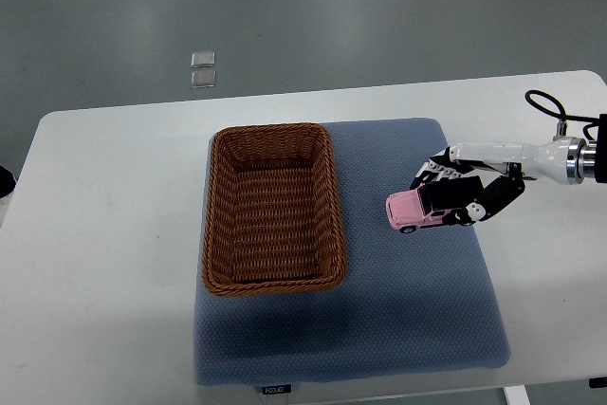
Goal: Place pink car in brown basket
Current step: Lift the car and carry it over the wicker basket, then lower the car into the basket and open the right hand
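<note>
Pink car point(414, 210), small toy with dark windows, held in the curled fingers point(486, 198) of the right hand point(465, 192) above the blue mat point(417, 301), right of brown wicker basket point(271, 135), nothing inside.

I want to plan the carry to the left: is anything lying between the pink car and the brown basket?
Nothing visible does. The right hand grips the pink car over the blue mat, and only bare mat lies between it and the brown basket, whose near wall is the one thing to clear.
</note>
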### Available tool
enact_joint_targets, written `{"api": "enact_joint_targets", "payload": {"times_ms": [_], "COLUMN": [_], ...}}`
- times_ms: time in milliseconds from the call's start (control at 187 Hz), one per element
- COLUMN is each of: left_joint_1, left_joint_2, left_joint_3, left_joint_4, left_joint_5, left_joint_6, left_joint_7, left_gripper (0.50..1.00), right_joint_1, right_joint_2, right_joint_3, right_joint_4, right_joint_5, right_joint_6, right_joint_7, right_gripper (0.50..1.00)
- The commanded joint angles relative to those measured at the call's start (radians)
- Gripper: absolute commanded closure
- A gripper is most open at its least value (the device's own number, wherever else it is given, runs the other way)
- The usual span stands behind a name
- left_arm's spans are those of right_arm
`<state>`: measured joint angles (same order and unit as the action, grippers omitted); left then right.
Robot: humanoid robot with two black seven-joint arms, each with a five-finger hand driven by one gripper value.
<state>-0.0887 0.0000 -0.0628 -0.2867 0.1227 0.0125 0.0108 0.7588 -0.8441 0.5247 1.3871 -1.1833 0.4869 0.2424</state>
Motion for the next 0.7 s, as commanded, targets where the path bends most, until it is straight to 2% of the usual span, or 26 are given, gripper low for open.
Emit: {"api": "enact_joint_targets", "payload": {"times_ms": [0, 129, 273, 488, 573, 697], "left_joint_1": [0.0, 0.0, 0.0, 0.001, 0.001, 0.003], "left_joint_2": [0.0, 0.0, 0.0, 0.0, 0.0, 0.0], "left_joint_3": [0.0, 0.0, -0.002, 0.0, 0.0, 0.0], "left_joint_4": [0.001, 0.001, 0.0, -0.002, -0.002, 0.0], "left_joint_5": [0.0, 0.0, 0.0, 0.0, 0.0, 0.0], "left_joint_6": [0.0, 0.0, 0.0, 0.0, 0.0, 0.0], "left_joint_7": [0.0, -0.002, 0.0, 0.0, 0.0, 0.0], "left_gripper": [0.5, 0.5, 0.5, 0.5, 0.5, 0.5], "right_joint_1": [0.074, 0.16, 0.257, 0.281, 0.28, 0.272], "right_joint_2": [0.049, 0.16, 0.367, 0.623, 0.677, 0.688], "right_joint_3": [-0.012, -0.068, -0.161, -0.177, -0.193, -0.226], "right_joint_4": [-0.039, -0.115, -0.275, -0.468, -0.516, -0.546], "right_joint_5": [0.013, 0.016, 0.017, 0.008, 0.002, -0.002], "right_joint_6": [0.001, -0.008, -0.024, -0.037, -0.05, -0.082], "right_joint_7": [-0.003, -0.005, -0.003, -0.003, -0.003, -0.002], "right_gripper": [1.0, 1.0, 1.0, 1.0, 1.0, 1.0]}}
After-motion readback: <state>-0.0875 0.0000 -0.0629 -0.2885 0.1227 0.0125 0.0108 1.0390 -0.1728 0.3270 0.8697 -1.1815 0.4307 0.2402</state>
